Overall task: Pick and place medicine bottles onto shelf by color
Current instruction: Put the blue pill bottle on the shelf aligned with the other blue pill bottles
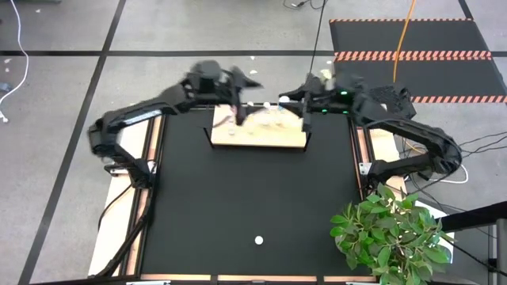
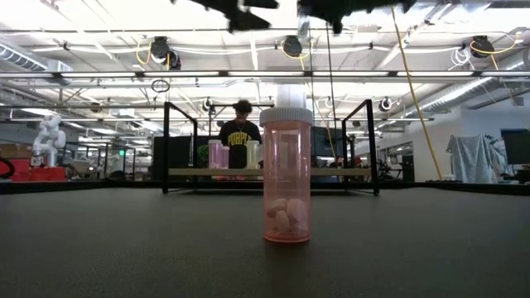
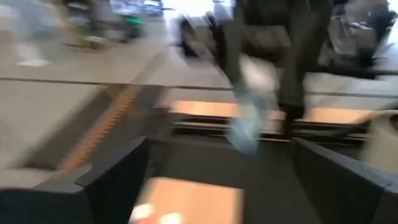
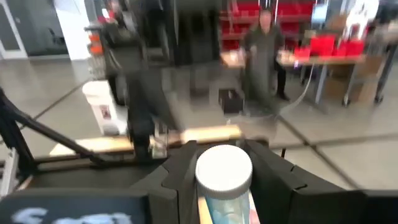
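The shelf (image 1: 257,136) is a small light-wood board with thin black side pieces, and it sits at the far end of the black tabletop (image 1: 245,198). Both dark arms reach over it from the left and right sides of the table. The left tool (image 1: 234,99) hangs over the left part of the shelf, and in the left wrist view its two fingers (image 3: 115,180) are spread far apart with nothing between them. The right tool (image 1: 295,109) hangs over the right part of the shelf. In the right wrist view it (image 4: 224,163) is pinching a bottle with a white cap and a pale blue body (image 4: 224,186) between its fingers. From above, a few tiny bottles on the shelf (image 1: 265,119) show as small pale blobs, too blurry to tell their colors. From the low view, at least three bottles stand on the shelf, two pink ones close together and a pale one (image 2: 252,154) further right. One pink bottle with a white cap (image 2: 286,174) stands alone and upright on the near part of the tabletop, well apart from the shelf, with a few pills at its bottom. A leafy green plant (image 1: 392,233) sits at the near right corner of the tabletop. A person in a dark top (image 2: 240,136) is in the room behind the shelf.
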Action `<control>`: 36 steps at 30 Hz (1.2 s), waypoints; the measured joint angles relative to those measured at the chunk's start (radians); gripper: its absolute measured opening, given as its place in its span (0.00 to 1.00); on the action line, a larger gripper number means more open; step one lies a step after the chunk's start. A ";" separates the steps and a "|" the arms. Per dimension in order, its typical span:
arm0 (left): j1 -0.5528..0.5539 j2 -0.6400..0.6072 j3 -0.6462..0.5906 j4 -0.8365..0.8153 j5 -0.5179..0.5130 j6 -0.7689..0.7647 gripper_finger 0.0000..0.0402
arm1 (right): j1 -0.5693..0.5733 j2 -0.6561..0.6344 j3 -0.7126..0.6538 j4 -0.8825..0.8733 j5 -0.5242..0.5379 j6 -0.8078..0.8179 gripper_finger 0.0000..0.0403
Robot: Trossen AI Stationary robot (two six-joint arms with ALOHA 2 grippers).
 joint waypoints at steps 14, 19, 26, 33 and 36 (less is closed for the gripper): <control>0.066 -0.276 0.000 -0.298 -0.235 0.098 0.84 | 0.086 0.347 -0.291 0.440 0.180 0.033 0.29; 0.067 -0.272 0.000 -0.360 -0.236 0.135 0.80 | 0.081 0.438 -0.305 0.452 0.181 0.004 0.29; 0.067 -0.253 -0.001 -0.398 -0.237 0.189 0.79 | 0.081 0.531 -0.272 0.453 0.255 -0.028 0.29; 0.067 -0.253 -0.001 -0.404 -0.238 0.237 0.79 | 0.067 0.543 -0.272 0.492 0.288 -0.072 0.29; 0.067 -0.253 -0.001 -0.403 -0.238 0.265 0.79 | 0.056 0.543 -0.272 0.505 0.308 -0.111 0.29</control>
